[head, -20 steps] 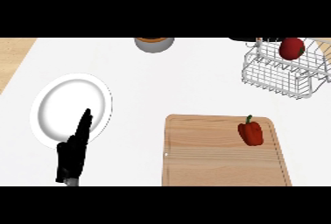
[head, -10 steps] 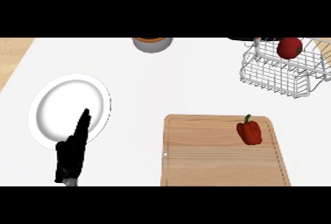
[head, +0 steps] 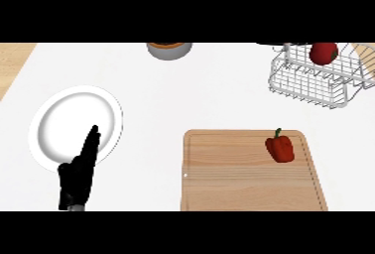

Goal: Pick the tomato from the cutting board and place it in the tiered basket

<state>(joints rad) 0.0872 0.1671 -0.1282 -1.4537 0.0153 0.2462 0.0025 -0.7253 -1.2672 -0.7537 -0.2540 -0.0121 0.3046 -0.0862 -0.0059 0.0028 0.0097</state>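
Observation:
A red tomato (head: 323, 52) lies inside the white wire tiered basket (head: 311, 92) at the far right of the counter. The wooden cutting board (head: 242, 178) sits at the lower middle and right, with only a red bell pepper (head: 279, 148) on its upper right part. My left hand (head: 79, 174) shows at the lower left, open with fingers pointing up, its tips over the inner part of a white plate. The right hand does not show.
A white plate (head: 66, 119) lies at the left. A grey bowl (head: 169, 49) with something orange-brown inside stands at the far edge, middle. A wooden strip runs along the far left corner.

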